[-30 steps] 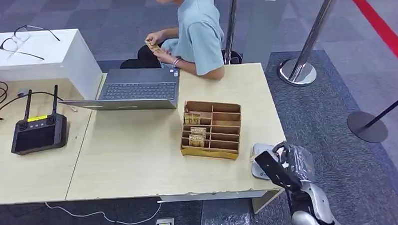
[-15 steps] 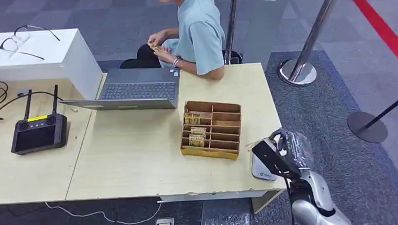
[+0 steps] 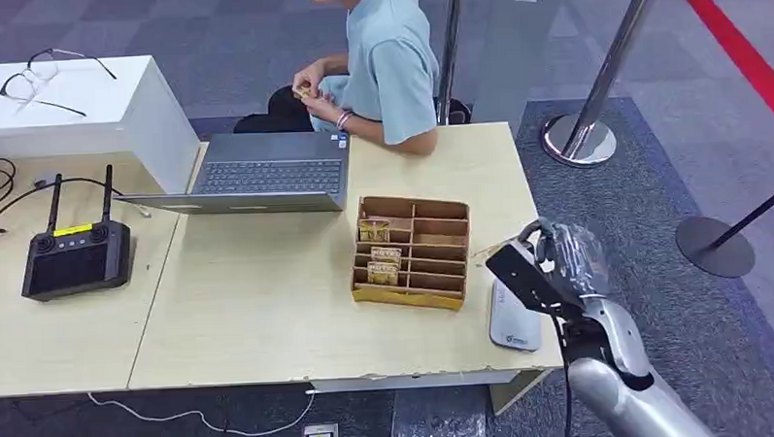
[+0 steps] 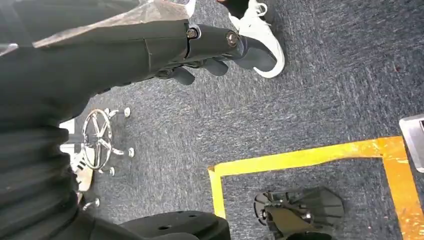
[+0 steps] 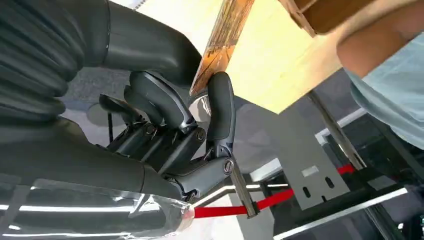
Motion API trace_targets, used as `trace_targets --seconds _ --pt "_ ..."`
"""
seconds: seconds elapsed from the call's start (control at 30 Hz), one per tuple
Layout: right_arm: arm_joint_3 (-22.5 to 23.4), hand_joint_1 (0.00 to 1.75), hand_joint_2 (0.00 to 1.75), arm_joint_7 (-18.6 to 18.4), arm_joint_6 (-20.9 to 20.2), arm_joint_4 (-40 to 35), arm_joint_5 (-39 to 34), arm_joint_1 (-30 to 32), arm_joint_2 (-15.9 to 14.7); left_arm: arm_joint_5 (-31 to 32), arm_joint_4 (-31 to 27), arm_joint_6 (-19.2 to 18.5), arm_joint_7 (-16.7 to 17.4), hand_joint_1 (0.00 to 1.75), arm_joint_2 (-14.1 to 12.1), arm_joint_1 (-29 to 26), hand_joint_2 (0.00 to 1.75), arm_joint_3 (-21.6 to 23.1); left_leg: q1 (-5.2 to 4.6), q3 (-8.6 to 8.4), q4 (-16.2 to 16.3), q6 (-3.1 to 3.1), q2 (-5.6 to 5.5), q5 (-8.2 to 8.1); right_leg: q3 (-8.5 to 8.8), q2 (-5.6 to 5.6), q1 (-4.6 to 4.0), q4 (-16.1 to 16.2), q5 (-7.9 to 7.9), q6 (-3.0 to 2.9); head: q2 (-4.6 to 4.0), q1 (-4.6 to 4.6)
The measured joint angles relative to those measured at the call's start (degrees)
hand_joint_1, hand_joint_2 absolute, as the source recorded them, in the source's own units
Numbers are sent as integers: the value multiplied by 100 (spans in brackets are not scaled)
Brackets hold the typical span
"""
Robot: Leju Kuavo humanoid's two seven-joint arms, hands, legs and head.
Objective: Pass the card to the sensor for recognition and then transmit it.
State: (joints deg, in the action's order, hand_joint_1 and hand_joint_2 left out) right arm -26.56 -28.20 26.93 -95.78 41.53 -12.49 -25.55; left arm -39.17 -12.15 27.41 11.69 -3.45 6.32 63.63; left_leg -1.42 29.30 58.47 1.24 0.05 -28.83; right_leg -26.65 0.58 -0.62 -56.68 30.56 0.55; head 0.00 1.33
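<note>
My right hand [image 3: 552, 269] hovers over the table's right edge and pinches a thin brown card [image 5: 223, 41] between thumb and fingers [image 5: 220, 107]. In the head view the card [image 3: 492, 249] pokes out edge-on toward the wooden card box [image 3: 412, 251]. The grey-white sensor pad [image 3: 514, 319] lies flat on the table just below and nearer than the hand. The box has several cards standing in its left slots. My left hand [image 4: 215, 47] hangs beside my body over the carpet, holding nothing.
A person in a light blue shirt [image 3: 389, 58] sits at the far side, handling cards. An open laptop [image 3: 265, 174], a black controller with antennas [image 3: 73, 257] and a white box with glasses [image 3: 63, 94] occupy the left. Metal stanchions [image 3: 580, 139] stand right of the table.
My right hand has lifted and moved away from the near edge with the card, uncovering more of the sensor pad. The person keeps shuffling cards.
</note>
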Motion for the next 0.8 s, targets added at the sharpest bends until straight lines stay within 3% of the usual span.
trace_targets --seconds 0.8 --pt "-393 175 175 -96 -612 103 -691 -1210 -55 155 0 -98 -44 0 33 12 175 59 0 6 0 0 0 0 -6 0 0 -2 0 0 -2 0"
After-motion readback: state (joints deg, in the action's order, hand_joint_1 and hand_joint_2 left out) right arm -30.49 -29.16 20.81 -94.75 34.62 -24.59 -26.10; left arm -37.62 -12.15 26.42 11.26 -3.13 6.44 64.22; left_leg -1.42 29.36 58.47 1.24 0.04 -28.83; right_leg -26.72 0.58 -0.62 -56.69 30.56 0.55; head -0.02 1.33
